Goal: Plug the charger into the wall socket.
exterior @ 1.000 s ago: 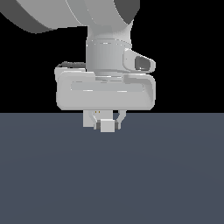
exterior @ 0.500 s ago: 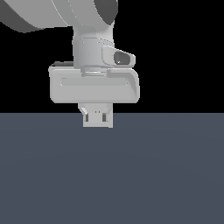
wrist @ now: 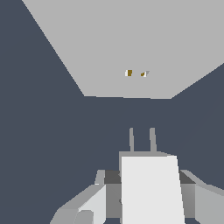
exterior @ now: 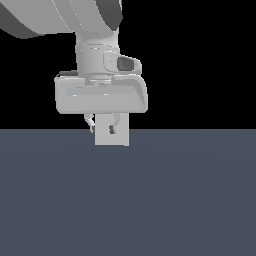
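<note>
Dark slate floor (exterior: pixel 150 200) is spread beneath a black backdrop. Above it, the gripper (wrist: pixel 144 197) is seen closed on the charger (wrist: pixel 151 188), whose long axis and two prongs (wrist: pixel 141 139) are aimed at the socket (wrist: pixel 131 48). A gap is left between prongs and socket. The socket's two yellowish holes (wrist: pixel 136 73) are shown only in the wrist view; in the exterior view the socket (exterior: pixel 112 131) is seen from behind, hiding most of the charger.

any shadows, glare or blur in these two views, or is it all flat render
Exterior view: flat shading, black backdrop, no cast shadows on the floor; soft highlights only on the gripper housing. Wrist view: crisp edges, no blur or glare; the charger reads brighter than the wall socket, whose holes look slightly pixelated.
</note>
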You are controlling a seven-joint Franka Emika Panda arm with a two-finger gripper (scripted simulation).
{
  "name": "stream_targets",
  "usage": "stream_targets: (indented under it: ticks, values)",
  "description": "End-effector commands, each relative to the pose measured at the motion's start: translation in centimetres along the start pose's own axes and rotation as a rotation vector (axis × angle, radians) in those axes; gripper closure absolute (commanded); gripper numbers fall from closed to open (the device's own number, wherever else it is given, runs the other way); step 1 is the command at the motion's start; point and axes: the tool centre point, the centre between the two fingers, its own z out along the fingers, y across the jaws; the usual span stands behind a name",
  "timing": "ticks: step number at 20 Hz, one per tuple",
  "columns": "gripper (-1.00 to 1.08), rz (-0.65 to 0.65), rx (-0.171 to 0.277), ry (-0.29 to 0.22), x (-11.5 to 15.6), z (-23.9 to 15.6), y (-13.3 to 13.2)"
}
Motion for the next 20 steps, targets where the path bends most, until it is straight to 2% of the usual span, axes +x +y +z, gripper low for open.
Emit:
stream_targets:
  ticks: [1, 14, 20]
  values:
    - [1.08, 0.017, -0.004, -0.001, 0.3, -0.1, -0.2]
    - [1.08, 0.032, -0.007, -0.002, 0.8, -0.1, -0.4]
    - [1.08, 0.032, -0.007, -0.002, 2.1, 0.2, -0.4]
